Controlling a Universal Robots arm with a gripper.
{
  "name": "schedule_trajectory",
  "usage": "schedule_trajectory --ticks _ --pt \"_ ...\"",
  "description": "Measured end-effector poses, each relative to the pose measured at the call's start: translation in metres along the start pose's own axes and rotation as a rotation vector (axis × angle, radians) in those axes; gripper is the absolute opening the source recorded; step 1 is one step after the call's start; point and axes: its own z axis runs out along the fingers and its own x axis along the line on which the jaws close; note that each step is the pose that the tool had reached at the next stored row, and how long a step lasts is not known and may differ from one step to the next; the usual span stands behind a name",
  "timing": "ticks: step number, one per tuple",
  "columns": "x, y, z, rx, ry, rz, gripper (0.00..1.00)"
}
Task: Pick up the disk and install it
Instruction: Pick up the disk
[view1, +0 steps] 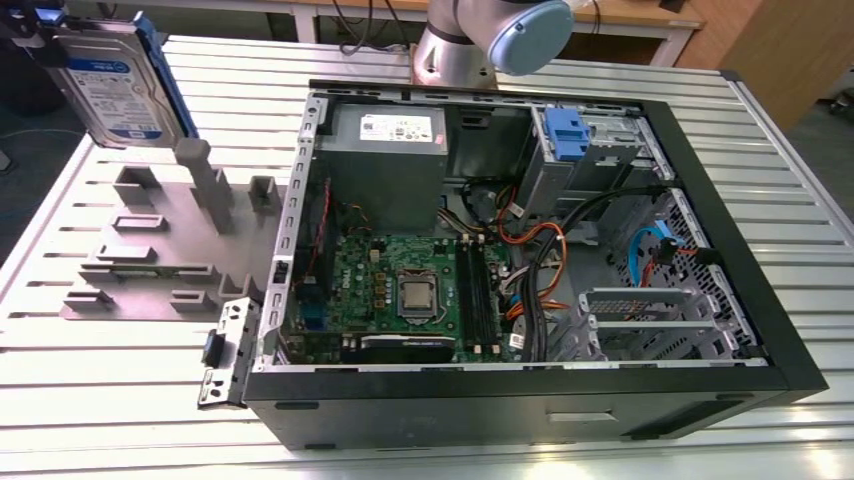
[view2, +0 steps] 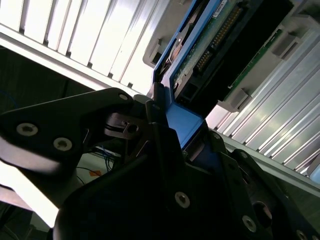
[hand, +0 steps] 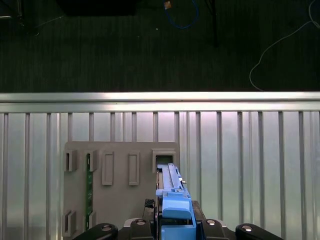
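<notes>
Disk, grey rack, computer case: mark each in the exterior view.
disk (view1: 118, 95), exterior view, on its white-and-blue label.
grey rack (view1: 187, 240), exterior view, on its base plate.
computer case (view1: 507, 405), exterior view, on its black near wall.

Far side of the scene: arm (view1: 451, 55) is a smooth silver-grey metal tube, its rounded joint closed by a pale blue-grey domed cap (view1: 530, 33). The gripper (view2: 182, 127) (hand: 175, 222) is matte black all over in both wrist views, made of flat link plates with rounded corners and thicker angular housings. Small bright round-headed screws (view2: 27, 129) sit sunk in the black plates, paired on one link and single on others.
</notes>
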Motion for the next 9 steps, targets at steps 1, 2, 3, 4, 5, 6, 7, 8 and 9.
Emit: schedule_trajectory --ticks 1,2,3,4,5,6,7,8,9 --pt "0.0 0.0 -0.0005 0.0 0.0 0.0 0.36" --pt "0.0 0.0 -0.0006 0.0001 0.0 0.0 0.36" --pt "0.0 0.0 -0.0007 0.0 0.0 0.0 0.36" --pt "0.0 0.0 -0.001 -0.0001 0.0 0.0 0.36" --pt "0.0 0.0 -0.0011 0.0 0.0 0.0 0.36" --pt "0.0 0.0 -0.0013 0.0 0.0 0.0 0.36" --pt "0.0 0.0 -0.0015 0.0 0.0 0.0 0.36" --pt "-0.0001 0.0 -0.0017 0.0 0.0 0.0 0.36" --pt "-0.0001 0.0001 -0.0018 0.0 0.0 0.0 0.36"
